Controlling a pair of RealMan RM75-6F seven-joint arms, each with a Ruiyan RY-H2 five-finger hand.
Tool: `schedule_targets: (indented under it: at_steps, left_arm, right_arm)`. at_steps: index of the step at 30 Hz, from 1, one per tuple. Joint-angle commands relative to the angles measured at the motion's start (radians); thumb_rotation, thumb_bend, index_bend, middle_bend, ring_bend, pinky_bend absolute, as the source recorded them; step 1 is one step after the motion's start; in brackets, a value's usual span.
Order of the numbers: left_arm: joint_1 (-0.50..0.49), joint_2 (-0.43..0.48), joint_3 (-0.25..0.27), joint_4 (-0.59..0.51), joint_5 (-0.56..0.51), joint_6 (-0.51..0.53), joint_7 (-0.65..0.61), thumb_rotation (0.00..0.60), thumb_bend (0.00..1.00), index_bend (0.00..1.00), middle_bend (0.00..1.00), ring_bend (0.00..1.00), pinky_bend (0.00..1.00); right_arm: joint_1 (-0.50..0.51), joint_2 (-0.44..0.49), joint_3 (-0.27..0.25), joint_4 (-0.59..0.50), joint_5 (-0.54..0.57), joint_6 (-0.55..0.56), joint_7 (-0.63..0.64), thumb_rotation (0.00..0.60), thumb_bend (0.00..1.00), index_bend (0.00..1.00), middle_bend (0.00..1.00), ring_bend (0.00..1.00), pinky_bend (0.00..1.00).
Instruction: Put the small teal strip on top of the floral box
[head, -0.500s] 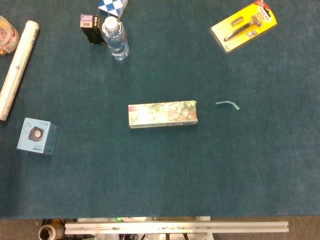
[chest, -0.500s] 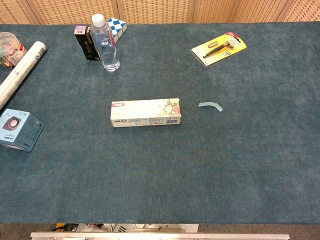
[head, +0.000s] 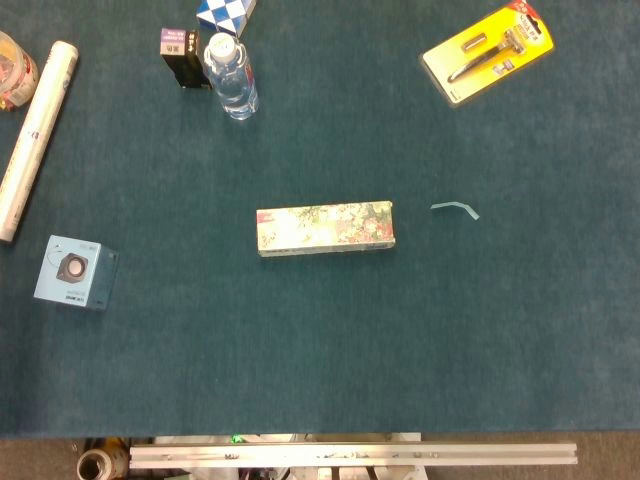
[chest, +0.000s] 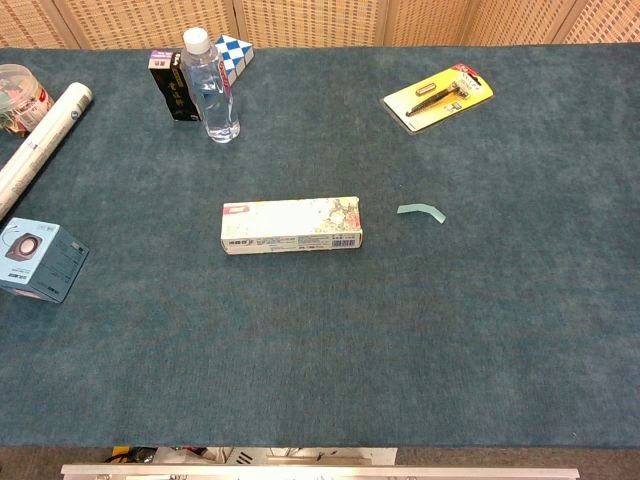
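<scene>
The floral box (head: 325, 228) (chest: 291, 225) lies flat and lengthwise in the middle of the dark teal tablecloth. The small teal strip (head: 456, 209) (chest: 421, 211) lies bent on the cloth a short way to the right of the box, apart from it. Neither hand nor any arm shows in the head view or the chest view.
A water bottle (head: 231, 78), a small black box (head: 180, 44) and a blue-white checkered cube (head: 226, 13) stand at the back left. A white roll (head: 36, 135) and a light blue speaker box (head: 73, 274) lie at the left. A yellow razor pack (head: 487, 50) lies back right.
</scene>
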Motion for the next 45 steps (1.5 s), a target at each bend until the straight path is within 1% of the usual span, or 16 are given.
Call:
schedule_targets:
  at_steps: [1, 2, 4, 5, 6, 8, 10, 13, 15, 21, 25, 28, 30, 38, 45]
  left_arm:
    - [-0.001, 0.002, 0.0, -0.001, 0.001, -0.002, -0.001, 0.6, 0.25, 0.13, 0.21, 0.18, 0.07]
    - [-0.002, 0.003, -0.001, -0.002, 0.003, -0.001, -0.002, 0.6, 0.25, 0.13, 0.21, 0.18, 0.07]
    - [-0.003, 0.005, -0.002, -0.003, 0.007, 0.0, -0.005, 0.6, 0.25, 0.13, 0.21, 0.18, 0.07]
    - [-0.004, 0.006, -0.002, -0.003, 0.009, 0.0, -0.006, 0.6, 0.25, 0.13, 0.21, 0.18, 0.07]
    - [-0.005, 0.008, -0.002, -0.003, 0.012, 0.0, -0.007, 0.6, 0.25, 0.13, 0.21, 0.18, 0.07]
    - [-0.007, 0.01, -0.002, -0.004, 0.016, 0.0, -0.011, 0.6, 0.25, 0.13, 0.21, 0.18, 0.07]
    - [-0.009, 0.013, -0.002, -0.005, 0.019, -0.003, -0.013, 0.6, 0.25, 0.13, 0.21, 0.18, 0.07]
    - [-0.013, 0.017, -0.002, -0.008, 0.021, -0.008, -0.012, 0.6, 0.25, 0.13, 0.21, 0.18, 0.07]
    - [-0.016, 0.018, -0.002, -0.009, 0.023, -0.011, -0.012, 0.6, 0.25, 0.13, 0.21, 0.18, 0.07]
    - [-0.017, 0.018, 0.002, -0.007, 0.031, -0.012, -0.014, 0.6, 0.25, 0.13, 0.21, 0.18, 0.07]
    - [-0.018, 0.017, 0.004, -0.005, 0.03, -0.017, -0.015, 0.6, 0.25, 0.13, 0.21, 0.18, 0.07]
    - [-0.02, 0.015, 0.004, -0.003, 0.03, -0.019, -0.016, 0.6, 0.25, 0.13, 0.21, 0.18, 0.07]
    - [-0.022, 0.013, 0.004, -0.001, 0.031, -0.023, -0.016, 0.6, 0.25, 0.13, 0.21, 0.18, 0.07]
    - [-0.032, 0.01, 0.007, 0.002, 0.033, -0.038, -0.012, 0.6, 0.25, 0.13, 0.21, 0.18, 0.07]
    - [-0.034, 0.003, 0.009, 0.006, 0.031, -0.044, -0.014, 0.6, 0.25, 0.13, 0.21, 0.18, 0.07]
  right_arm:
    - [0.041, 0.016, 0.011, -0.024, -0.011, -0.046, -0.002, 0.565, 0.18, 0.29, 0.53, 0.51, 0.63]
    - [0.056, 0.017, 0.014, -0.03, -0.017, -0.062, -0.001, 0.566, 0.18, 0.29, 0.55, 0.56, 0.7]
    - [0.086, 0.016, 0.019, -0.037, -0.029, -0.093, -0.002, 0.567, 0.18, 0.31, 0.65, 0.74, 0.9]
    - [0.1, 0.015, 0.02, -0.039, -0.032, -0.109, -0.005, 0.567, 0.19, 0.33, 0.69, 0.78, 0.94]
    - [0.114, 0.014, 0.021, -0.043, -0.034, -0.127, -0.008, 0.564, 0.2, 0.35, 0.75, 0.85, 0.99]
    - [0.148, 0.011, 0.025, -0.053, -0.028, -0.179, -0.017, 0.564, 0.21, 0.4, 0.82, 0.93, 1.0]
    - [0.184, 0.006, 0.028, -0.068, -0.013, -0.24, -0.032, 0.565, 0.21, 0.44, 0.9, 0.99, 1.0]
    - [0.234, -0.013, 0.038, -0.075, 0.009, -0.312, -0.055, 0.565, 0.21, 0.46, 0.97, 1.0, 1.0]
    - [0.273, -0.039, 0.046, -0.067, 0.028, -0.363, -0.074, 0.566, 0.21, 0.46, 0.99, 1.0, 1.0]
    - [0.369, -0.138, 0.068, -0.019, 0.091, -0.481, -0.126, 0.565, 0.21, 0.49, 1.0, 1.0, 1.0]
    - [0.424, -0.206, 0.074, 0.028, 0.135, -0.547, -0.16, 0.565, 0.22, 0.49, 1.0, 1.0, 1.0]
    - [0.451, -0.245, 0.077, 0.057, 0.165, -0.575, -0.189, 0.564, 0.26, 0.5, 1.0, 1.0, 1.0]
    - [0.469, -0.272, 0.079, 0.077, 0.191, -0.596, -0.209, 0.565, 0.27, 0.5, 1.0, 1.0, 1.0]
    - [0.527, -0.351, 0.074, 0.137, 0.285, -0.663, -0.28, 0.564, 0.27, 0.52, 1.0, 1.0, 1.0]
    - [0.562, -0.407, 0.06, 0.171, 0.333, -0.691, -0.326, 0.563, 0.27, 0.53, 1.0, 1.0, 1.0]
